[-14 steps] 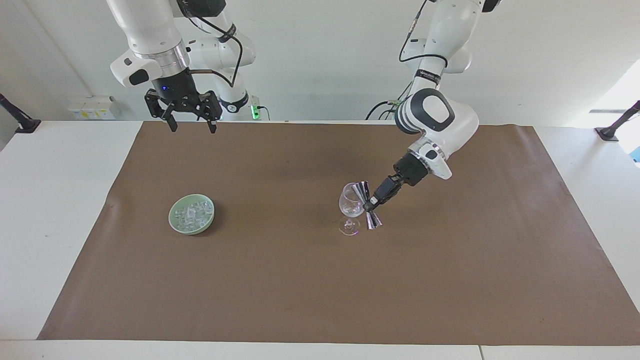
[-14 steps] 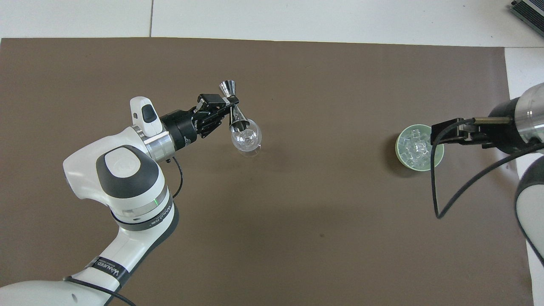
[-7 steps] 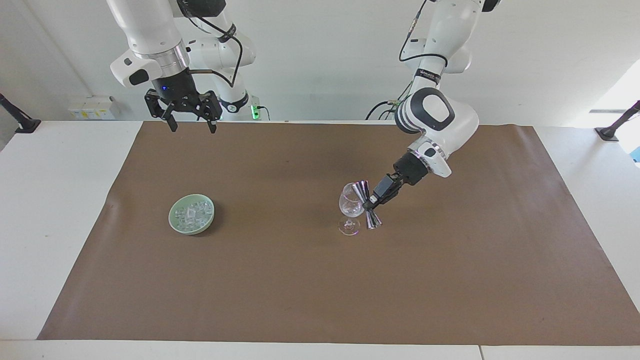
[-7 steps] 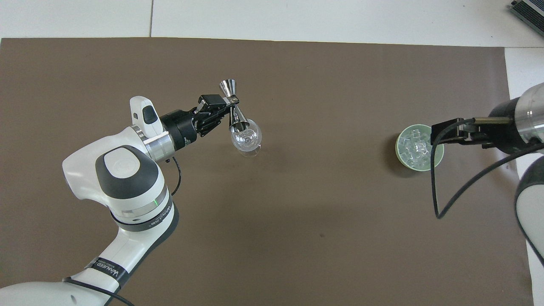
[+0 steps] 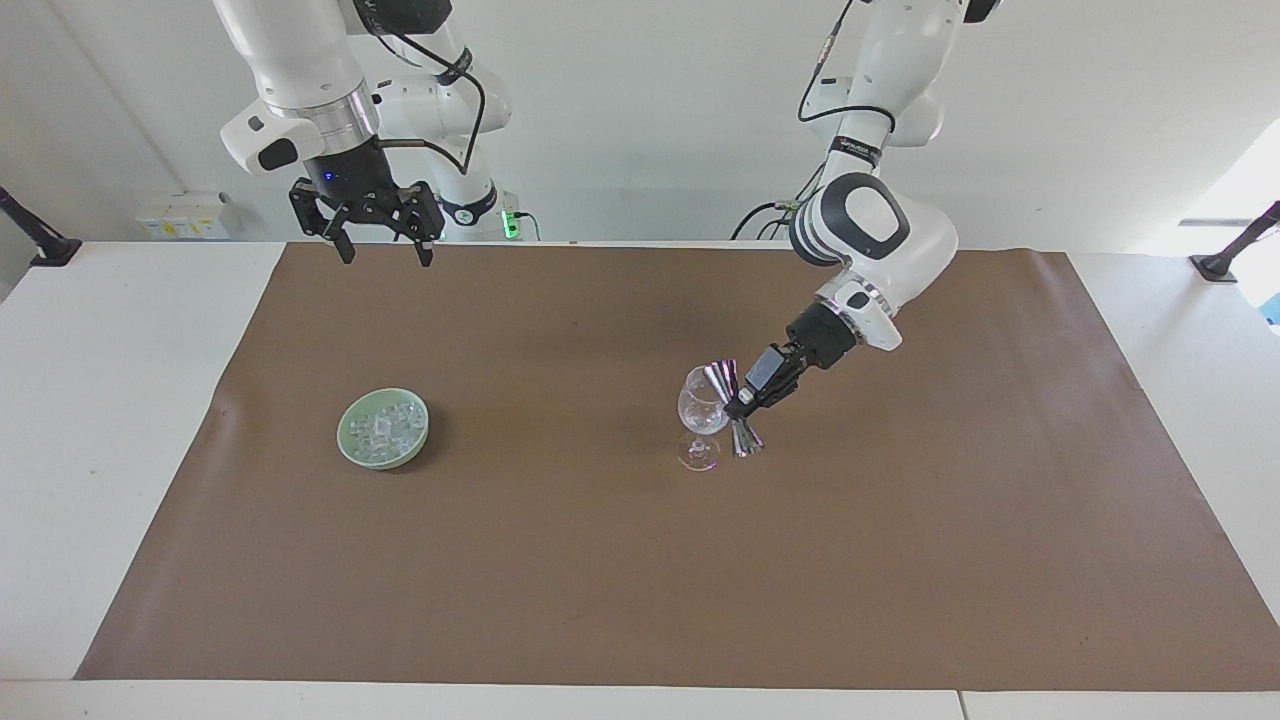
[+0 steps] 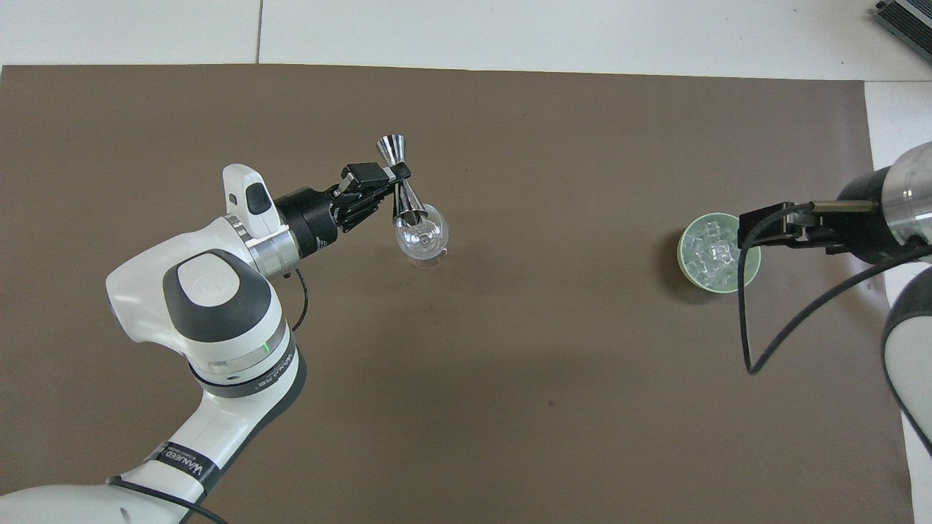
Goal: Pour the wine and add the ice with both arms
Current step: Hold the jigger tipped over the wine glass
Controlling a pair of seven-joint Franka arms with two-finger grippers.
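Note:
My left gripper (image 5: pixel 742 405) is shut on the waist of a silver double-cone jigger (image 5: pixel 733 410). The jigger is tilted, with its upper cup at the rim of the clear wine glass (image 5: pixel 702 412). The glass stands upright on the brown mat. From overhead, the jigger (image 6: pixel 403 182) leans over the glass (image 6: pixel 422 236) beside the left gripper (image 6: pixel 393 183). No wine shows in either. The ice (image 5: pixel 385 424) fills a green bowl (image 5: pixel 352 448) toward the right arm's end. My right gripper (image 5: pixel 382 255) hangs open high up, empty; overhead the right gripper (image 6: pixel 757 227) overlaps the bowl (image 6: pixel 684 251) and the ice (image 6: pixel 705 255).
A brown mat (image 5: pixel 640 580) covers most of the white table (image 5: pixel 90 420). Black clamp mounts (image 5: pixel 40 240) stand at the table's two ends near the robots. A black cable (image 6: pixel 746 320) loops from the right arm over the mat.
The left wrist has barely moved, so the jigger is still at the glass rim. The right arm has not moved.

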